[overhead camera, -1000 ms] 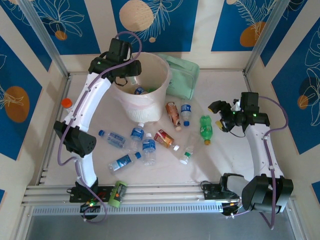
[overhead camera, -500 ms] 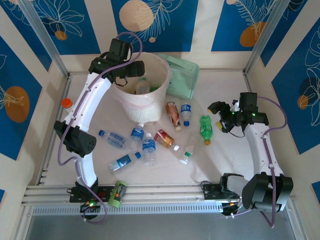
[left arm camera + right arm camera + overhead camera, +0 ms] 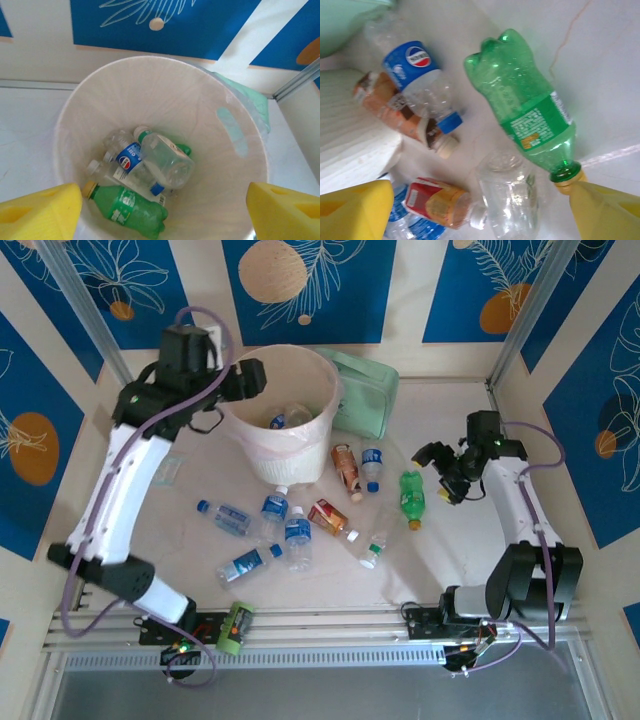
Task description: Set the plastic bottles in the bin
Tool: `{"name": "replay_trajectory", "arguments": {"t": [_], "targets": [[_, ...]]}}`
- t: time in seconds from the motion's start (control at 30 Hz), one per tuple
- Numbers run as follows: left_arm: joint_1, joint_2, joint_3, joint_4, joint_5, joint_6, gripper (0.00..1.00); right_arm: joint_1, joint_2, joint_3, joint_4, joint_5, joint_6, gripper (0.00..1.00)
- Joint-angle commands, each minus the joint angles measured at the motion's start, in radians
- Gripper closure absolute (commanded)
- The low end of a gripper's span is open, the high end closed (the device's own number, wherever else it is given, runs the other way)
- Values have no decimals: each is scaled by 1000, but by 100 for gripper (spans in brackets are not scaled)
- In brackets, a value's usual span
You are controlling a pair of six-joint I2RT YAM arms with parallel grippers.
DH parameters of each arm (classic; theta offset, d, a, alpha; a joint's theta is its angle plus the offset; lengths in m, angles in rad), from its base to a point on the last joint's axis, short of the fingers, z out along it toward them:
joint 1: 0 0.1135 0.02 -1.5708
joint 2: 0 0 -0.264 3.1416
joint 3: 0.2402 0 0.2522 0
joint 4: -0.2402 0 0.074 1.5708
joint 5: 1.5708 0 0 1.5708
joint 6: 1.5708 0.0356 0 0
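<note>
Plastic bottles (image 3: 298, 535) scattered at 6 o'clock of bin (image 3: 285, 465), some inside. L gripper (image 3: 162, 212) over bin, R gripper (image 3: 480, 210) over green bottle (image 3: 530, 105), both jaws wide open, empty. Bottle's light, slick, crushable (thin plastic); I'd pinch mid-label.

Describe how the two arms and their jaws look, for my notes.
The left arm and right arm match: slim white links between bulky black joint housings, each trailed by a looping purple cable. Small green lights glow at the bases. The jaws carry blocky yellow pads, seen in both wrist views.
</note>
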Motion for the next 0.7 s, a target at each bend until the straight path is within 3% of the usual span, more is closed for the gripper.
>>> {"name": "replay_trajectory", "arguments": {"t": [0.0,0.4,0.67], "targets": [[38,-94,-107,8,3,-44,15,31,45,29,-73,76,-33,9],[101,-364,-568,74,1,-210,16,164,269,128,-115,214,-77,9],[103,-412,-663,84,33,-257,16,223,384,171,-131,322,-96,9]]}}
